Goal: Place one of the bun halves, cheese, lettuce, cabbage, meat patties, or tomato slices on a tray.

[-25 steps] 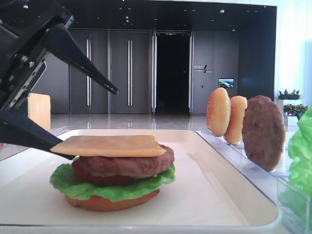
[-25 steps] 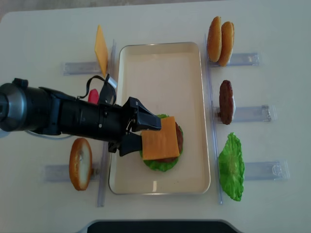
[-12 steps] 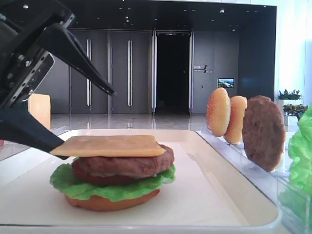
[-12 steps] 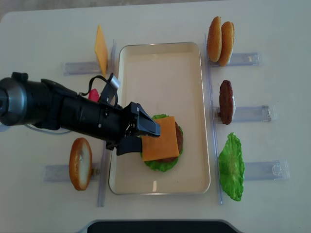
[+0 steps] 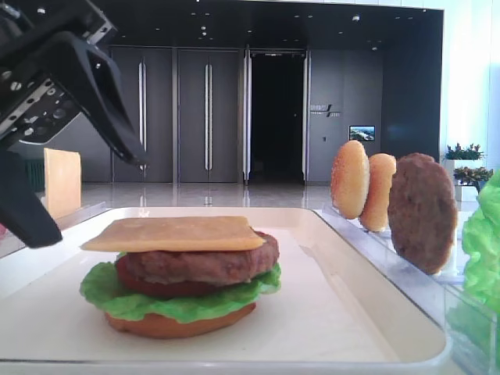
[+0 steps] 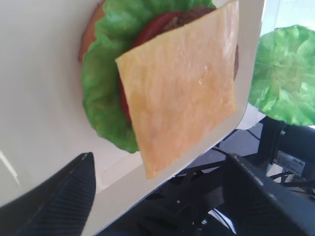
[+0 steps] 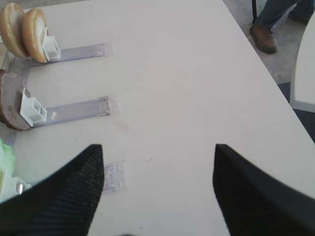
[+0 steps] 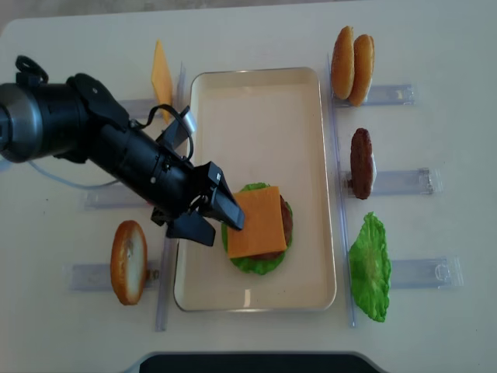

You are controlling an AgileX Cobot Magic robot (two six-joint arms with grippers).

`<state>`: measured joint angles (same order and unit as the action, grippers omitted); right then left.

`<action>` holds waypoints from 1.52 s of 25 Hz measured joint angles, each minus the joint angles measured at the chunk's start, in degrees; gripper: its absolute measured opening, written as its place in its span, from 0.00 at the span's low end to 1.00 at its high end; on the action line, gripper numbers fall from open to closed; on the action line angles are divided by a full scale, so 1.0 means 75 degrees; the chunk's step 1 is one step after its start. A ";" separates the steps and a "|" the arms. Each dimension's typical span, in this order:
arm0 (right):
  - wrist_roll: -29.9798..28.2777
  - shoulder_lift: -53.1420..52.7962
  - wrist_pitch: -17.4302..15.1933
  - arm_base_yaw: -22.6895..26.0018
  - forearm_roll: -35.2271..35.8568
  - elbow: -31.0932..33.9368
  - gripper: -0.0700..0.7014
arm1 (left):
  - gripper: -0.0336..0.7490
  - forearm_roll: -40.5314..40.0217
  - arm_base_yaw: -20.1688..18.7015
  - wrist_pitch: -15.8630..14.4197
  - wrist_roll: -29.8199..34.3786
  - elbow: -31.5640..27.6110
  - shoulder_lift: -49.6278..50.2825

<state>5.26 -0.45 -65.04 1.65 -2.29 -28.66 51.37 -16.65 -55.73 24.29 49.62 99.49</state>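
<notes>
A stack stands on the cream tray point(image 8: 256, 74): a bun half point(image 5: 180, 323), lettuce point(image 5: 187, 303), a red tomato slice, a meat patty point(image 5: 205, 263) and the square cheese point(image 8: 258, 221) flat on top. My left gripper point(image 8: 224, 231) is open at the stack's left edge, and its fingers are clear of the cheese point(image 5: 176, 233). In the left wrist view the cheese point(image 6: 183, 83) lies ahead of the left gripper point(image 6: 160, 158) with nothing between its jaws. My right gripper point(image 7: 157, 147) hangs open over bare table. No cabbage shows.
Clear racks flank the tray. On the right stand two bun halves point(image 8: 353, 65), a patty point(image 8: 361, 163) and a lettuce leaf point(image 8: 370, 268). On the left are a cheese slice point(image 8: 161, 78) and a bun half point(image 8: 128, 262). The left arm lies across the left racks.
The left gripper has drawn back from the cheese and swung its arm toward the far left. Its lower finger no longer touches the slice, which stays on the stack.
</notes>
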 joint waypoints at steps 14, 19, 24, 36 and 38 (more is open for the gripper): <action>0.0000 0.0000 0.0000 0.0000 0.0000 0.0000 0.71 | 0.82 -0.3129 0.0000 -0.1676 -0.2619 0.4068 -0.0241; 0.0000 0.0000 0.0000 0.0000 0.0000 0.0000 0.71 | 0.82 -0.4385 0.0000 -0.1862 -0.3058 0.5148 -0.0241; 0.0000 0.0000 0.0000 0.0000 0.0000 0.0000 0.71 | 0.82 -0.5630 0.0000 -0.1906 -0.3288 0.5392 -0.0241; 0.0000 0.0000 0.0000 0.0000 0.0000 0.0000 0.71 | 0.82 -0.6849 0.1589 -0.1956 -0.2951 0.5397 -0.0241; 0.0000 0.0000 0.0000 0.0000 0.0000 0.0000 0.71 | 0.82 -0.6622 0.2180 -0.1956 -0.2777 0.5397 -0.0241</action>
<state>5.26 -0.45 -65.04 1.65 -2.29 -28.66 1.70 -0.30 -70.40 3.46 90.10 97.68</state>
